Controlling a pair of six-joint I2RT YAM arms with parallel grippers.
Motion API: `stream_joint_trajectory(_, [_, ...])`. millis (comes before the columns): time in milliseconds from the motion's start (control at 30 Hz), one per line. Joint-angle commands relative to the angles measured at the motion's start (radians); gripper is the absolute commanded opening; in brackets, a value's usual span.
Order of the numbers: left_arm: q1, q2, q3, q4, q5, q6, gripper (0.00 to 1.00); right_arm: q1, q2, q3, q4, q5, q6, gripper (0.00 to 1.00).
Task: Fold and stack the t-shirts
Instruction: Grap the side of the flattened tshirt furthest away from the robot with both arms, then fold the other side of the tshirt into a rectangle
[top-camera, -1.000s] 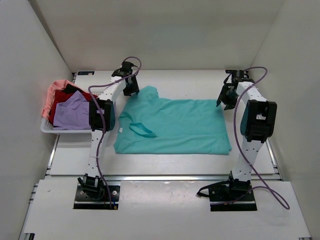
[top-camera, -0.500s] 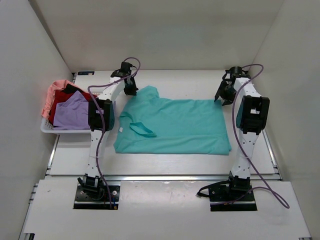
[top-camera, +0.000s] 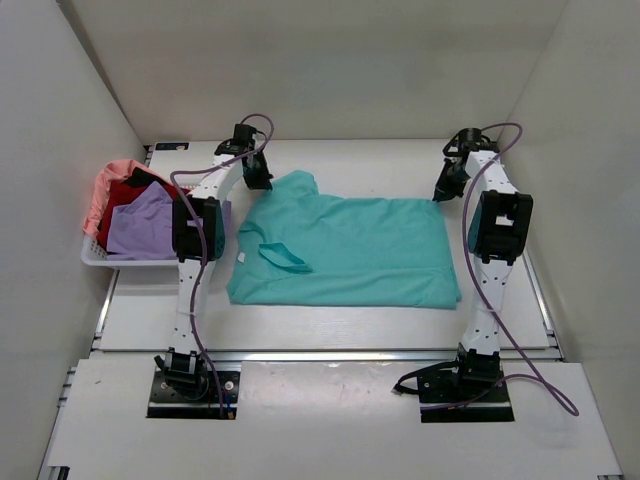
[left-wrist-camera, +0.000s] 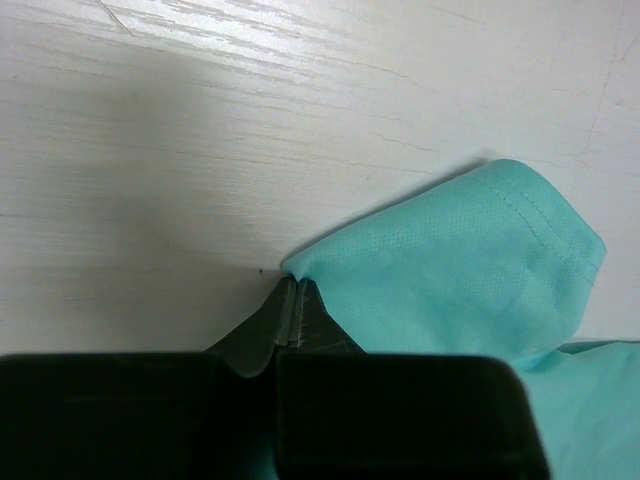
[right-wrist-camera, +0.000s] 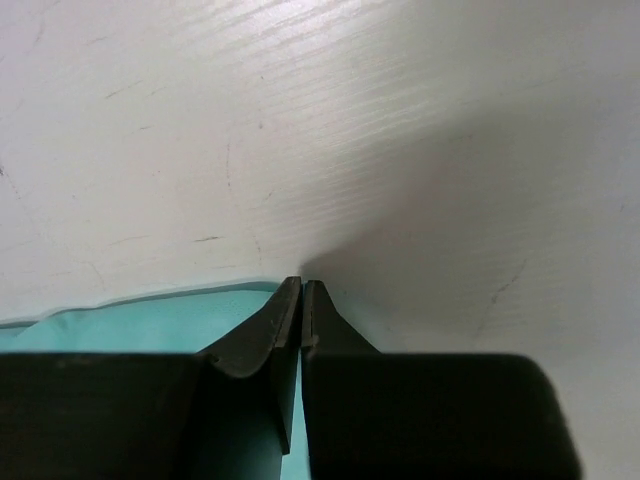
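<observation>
A teal t-shirt (top-camera: 345, 250) lies spread flat across the middle of the table, collar to the left. My left gripper (top-camera: 258, 181) is down at its far left sleeve. In the left wrist view that gripper (left-wrist-camera: 291, 284) is shut, with the edge of the teal sleeve (left-wrist-camera: 450, 270) pinched at its tips. My right gripper (top-camera: 441, 194) is down at the shirt's far right corner. Seen from the right wrist, it (right-wrist-camera: 302, 284) is shut on the hem corner of the teal cloth (right-wrist-camera: 130, 320). Lavender (top-camera: 140, 226), dark red (top-camera: 124, 193) and salmon pink (top-camera: 103, 186) t-shirts lie crumpled in the basket.
A white mesh basket (top-camera: 95, 259) sits at the table's left edge, next to the left arm. White walls close in the table at the back and on both sides. The arm bases stand at the near edge.
Both grippers have dropped onto the shirt's far corners and gone from open to shut, the left first and the right just now. The shirt itself has not moved.
</observation>
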Motion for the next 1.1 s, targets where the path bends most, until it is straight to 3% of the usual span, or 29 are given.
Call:
stream_joint_trajectory(0, [0.015,-0.119,0.000,0.040,0.069,-0.018,0.00,0.000,-0.035,0.056,-0.002,0.008,-0.033,0.00])
stream_joint_trajectory(267, [0.029,-0.274,-0.118,0.048,0.122,-0.030,0.00,0.001,-0.120,0.044,-0.030,0.013,-0.109,0.00])
stream_joint_trajectory(367, [0.026,-0.333,-0.195,0.045,0.133,-0.023,0.00,0.021,-0.193,-0.030,-0.024,0.030,-0.137,0.00])
stream_joint_trajectory(600, [0.024,-0.482,-0.363,0.026,0.118,-0.006,0.00,0.038,-0.405,-0.331,0.062,0.034,-0.138,0.01])
stream_joint_trajectory(800, [0.006,-0.632,-0.631,0.042,0.098,0.019,0.00,0.028,-0.611,-0.632,0.171,0.010,-0.146,0.00])
stream_joint_trajectory(1067, [-0.003,-0.835,-0.896,0.080,0.086,0.027,0.00,-0.037,-0.759,-0.863,0.269,-0.002,-0.169,0.00])
